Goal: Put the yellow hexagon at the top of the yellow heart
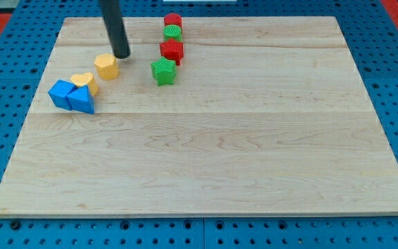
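The yellow hexagon [106, 66] lies on the wooden board [254, 138] near the view's upper left. The yellow heart [84, 81] lies just below and to the left of it, with a small gap between them. My tip [121, 54] stands just above and to the right of the hexagon, very close to its upper right edge. The rod rises from the tip toward the view's top.
A blue cube [61, 93] and a blue triangular block [82, 101] touch the heart from below left. To the right stand a green star-like block [163, 71], a red block [172, 50], a green block [173, 32] and a red block [173, 20].
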Action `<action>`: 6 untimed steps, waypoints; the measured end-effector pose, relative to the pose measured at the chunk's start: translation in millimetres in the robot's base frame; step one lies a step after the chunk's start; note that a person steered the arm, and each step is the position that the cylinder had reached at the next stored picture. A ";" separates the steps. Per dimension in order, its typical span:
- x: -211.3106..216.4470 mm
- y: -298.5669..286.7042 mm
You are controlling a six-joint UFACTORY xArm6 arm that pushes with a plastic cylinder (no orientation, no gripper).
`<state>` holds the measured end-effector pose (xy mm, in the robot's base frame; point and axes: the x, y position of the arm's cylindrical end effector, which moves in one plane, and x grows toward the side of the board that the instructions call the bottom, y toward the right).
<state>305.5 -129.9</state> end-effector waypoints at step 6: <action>11.9 -30.6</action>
